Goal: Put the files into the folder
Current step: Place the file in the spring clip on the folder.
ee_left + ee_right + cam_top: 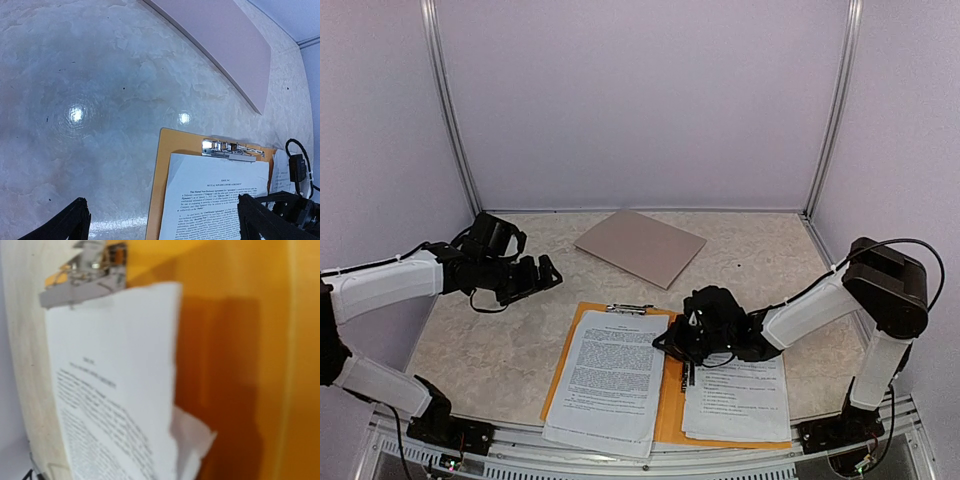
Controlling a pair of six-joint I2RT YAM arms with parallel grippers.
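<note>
The orange folder [670, 400] lies open at the table's near edge, with a metal clip [630, 309] at its top. One stack of white printed files [610, 380] rests on its left half and another stack [735, 400] on its right half. My right gripper [680, 345] is low over the folder's middle, at the left stack's right edge. Its fingers do not show in the right wrist view, which has only the folder [235, 340], the files [115, 390] and a curled sheet corner [192, 440]. My left gripper [535, 275] hovers open and holds nothing, left of the folder [162, 165].
A flat grey-brown board [640, 246] lies at the back centre of the marbled table [490, 340]. White walls with metal corner posts [452, 110] close in the back and sides. The right arm's cable [910, 245] loops above its elbow.
</note>
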